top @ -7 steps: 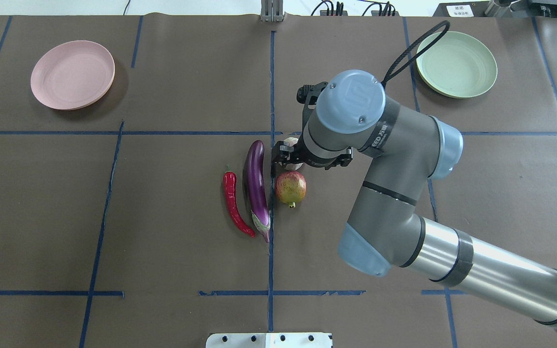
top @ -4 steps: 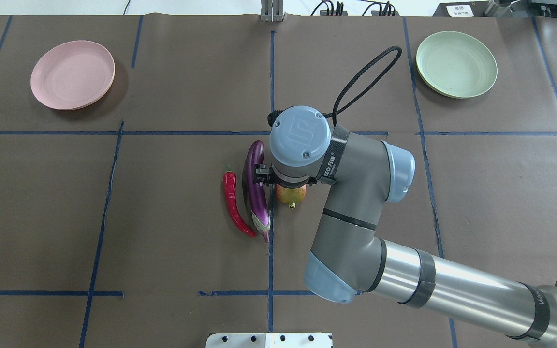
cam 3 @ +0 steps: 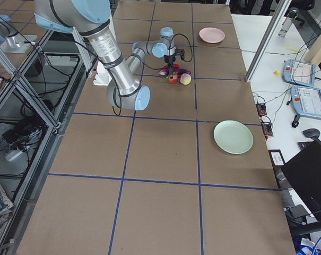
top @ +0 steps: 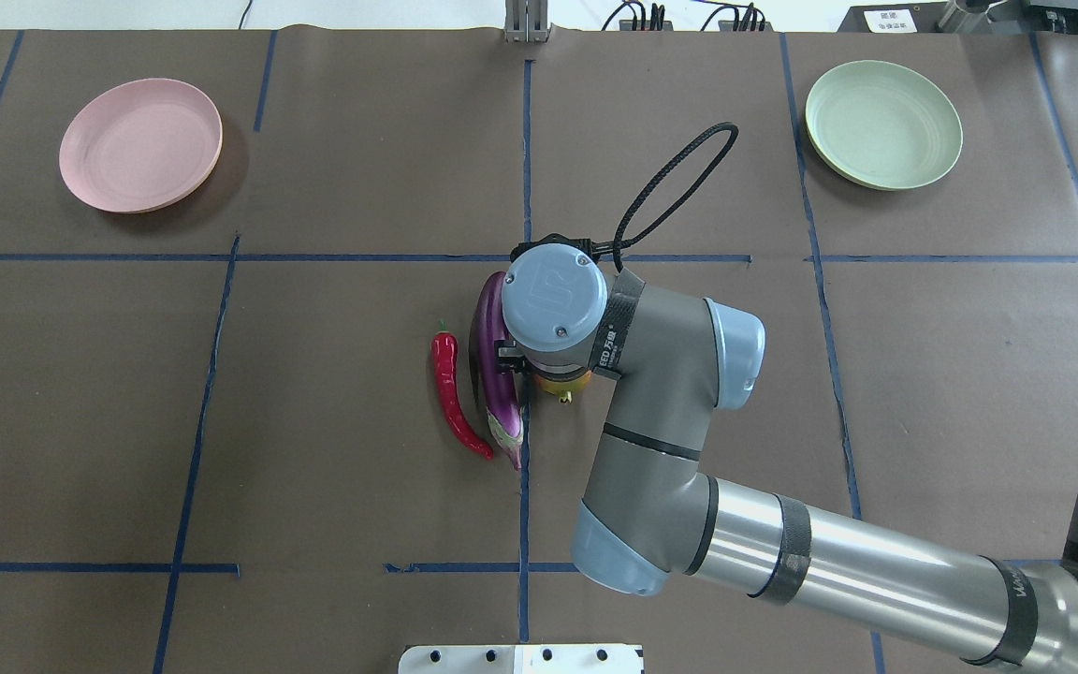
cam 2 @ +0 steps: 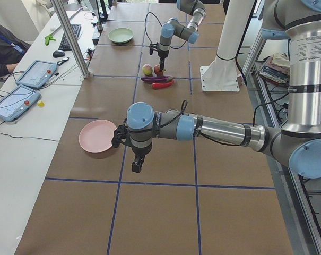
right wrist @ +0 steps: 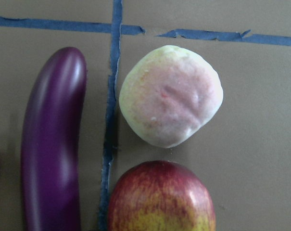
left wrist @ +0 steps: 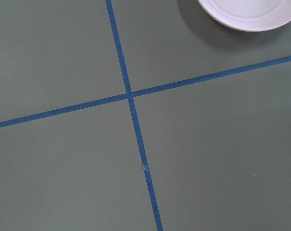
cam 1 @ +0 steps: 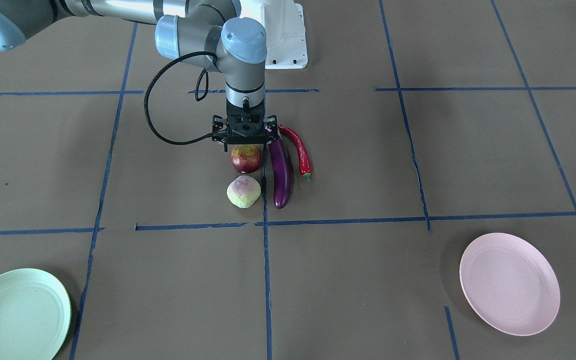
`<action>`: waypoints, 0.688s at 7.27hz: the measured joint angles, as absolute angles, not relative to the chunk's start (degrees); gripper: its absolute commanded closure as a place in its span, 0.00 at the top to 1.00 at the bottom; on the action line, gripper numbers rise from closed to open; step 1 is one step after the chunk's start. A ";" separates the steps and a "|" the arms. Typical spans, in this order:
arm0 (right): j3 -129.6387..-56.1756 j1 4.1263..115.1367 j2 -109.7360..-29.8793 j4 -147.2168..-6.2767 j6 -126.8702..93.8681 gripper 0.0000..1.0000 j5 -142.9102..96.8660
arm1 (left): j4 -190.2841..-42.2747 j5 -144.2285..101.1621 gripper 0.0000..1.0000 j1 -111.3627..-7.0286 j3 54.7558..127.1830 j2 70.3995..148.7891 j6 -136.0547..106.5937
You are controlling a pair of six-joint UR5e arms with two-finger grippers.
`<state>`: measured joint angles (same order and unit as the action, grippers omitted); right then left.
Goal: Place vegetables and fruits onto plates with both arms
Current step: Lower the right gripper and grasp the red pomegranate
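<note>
Far left of the overhead view there's the pink plate [top: 140, 143] with nothing on it. The left gripper [cam 2: 137, 163] hangs over bare table just beside it, and honestly can't tell whether its fingers are apart or together. Mid-table you get the red chili pepper [top: 450, 393], then the purple eggplant [top: 494, 393] right next to it, both lying flat. Next over, the right gripper [cam 1: 244, 140] points straight down just above the pomegranate-like fruit [cam 1: 246, 158], fingers spread wide and holding nothing. The pale green lumpy fruit [cam 1: 243, 191] sits just beyond it. Far right, the mint green plate [top: 882, 124] is bare too.
</note>
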<state>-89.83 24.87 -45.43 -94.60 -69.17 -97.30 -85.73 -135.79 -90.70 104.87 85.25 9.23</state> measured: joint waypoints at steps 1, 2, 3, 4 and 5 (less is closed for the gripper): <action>-88.74 24.79 -44.86 -94.46 -68.80 1.00 -97.26 | -85.73 -135.79 1.00 -90.70 104.86 85.25 9.23; -88.02 24.75 -44.28 -94.37 -68.64 1.00 -97.27 | -85.72 -135.79 1.00 -90.70 104.86 85.25 9.23; -87.54 24.74 -43.99 -94.33 -68.54 1.00 -97.29 | -85.70 -135.79 1.00 -90.70 104.85 85.25 9.25; -87.22 24.75 -43.92 -94.33 -68.45 0.87 -97.29 | -85.70 -135.79 1.00 -90.70 104.85 85.25 9.28; -87.06 24.77 -43.98 -94.38 -68.15 0.60 -97.29 | -85.71 -135.79 1.00 -90.70 104.85 85.25 9.31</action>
